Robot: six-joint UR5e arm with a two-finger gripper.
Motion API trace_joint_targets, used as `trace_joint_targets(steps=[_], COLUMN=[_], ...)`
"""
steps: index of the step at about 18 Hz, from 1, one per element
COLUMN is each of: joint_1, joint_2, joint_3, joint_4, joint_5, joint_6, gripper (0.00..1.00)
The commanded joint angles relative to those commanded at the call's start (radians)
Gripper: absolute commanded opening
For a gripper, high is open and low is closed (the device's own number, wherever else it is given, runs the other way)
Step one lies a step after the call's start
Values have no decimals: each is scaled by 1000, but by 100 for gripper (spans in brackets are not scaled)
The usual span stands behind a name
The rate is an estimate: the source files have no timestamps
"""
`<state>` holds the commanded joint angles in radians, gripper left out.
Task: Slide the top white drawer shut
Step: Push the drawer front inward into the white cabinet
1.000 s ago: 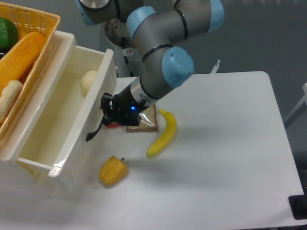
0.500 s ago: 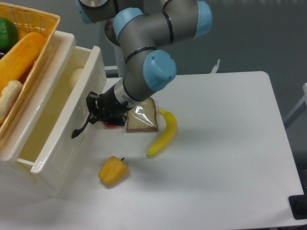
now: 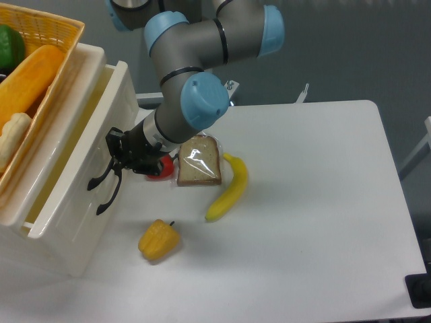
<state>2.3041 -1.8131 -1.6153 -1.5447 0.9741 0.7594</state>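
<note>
A: Where is the top white drawer [image 3: 74, 195] now?

B: It sits at the left edge of the bench [image 3: 303, 222], under the yellow basket [image 3: 40, 30]. A second ago we could see far down into it, with a pale round thing lying inside. Now only a thin gap shows along its top. So we have pushed it most of the way in.

A: And our fingers [image 3: 116, 156]?

B: They are right against the drawer front, just by the top of its black handle [image 3: 102, 185]. They look bunched close together, but we cannot tell if they are clenched or grasping the handle. It looks more like a push than a hold.

A: Did anything else move?

B: Our arm [image 3: 185, 108] swung left with the drawer. The bread in its bag [image 3: 199, 160] is easy to see now, because the arm no longer covers it. The banana [image 3: 230, 188] and the yellow pepper [image 3: 159, 240] lie in the same spots, near the middle of the bench. A red thing [image 3: 160, 168] peeks out just beside the fingers.

A: So are we done?

B: Not yet, we think. The front is not flat with the frame. A little more pushing to the left should shut it.
</note>
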Motion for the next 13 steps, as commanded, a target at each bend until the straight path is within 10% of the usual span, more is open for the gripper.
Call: trace_joint_targets(steps=[13], joint_1=[-31], joint_2=[0], joint_3=[0], joint_4=[3], joint_5=[0], joint_6=[-34], gripper=[12])
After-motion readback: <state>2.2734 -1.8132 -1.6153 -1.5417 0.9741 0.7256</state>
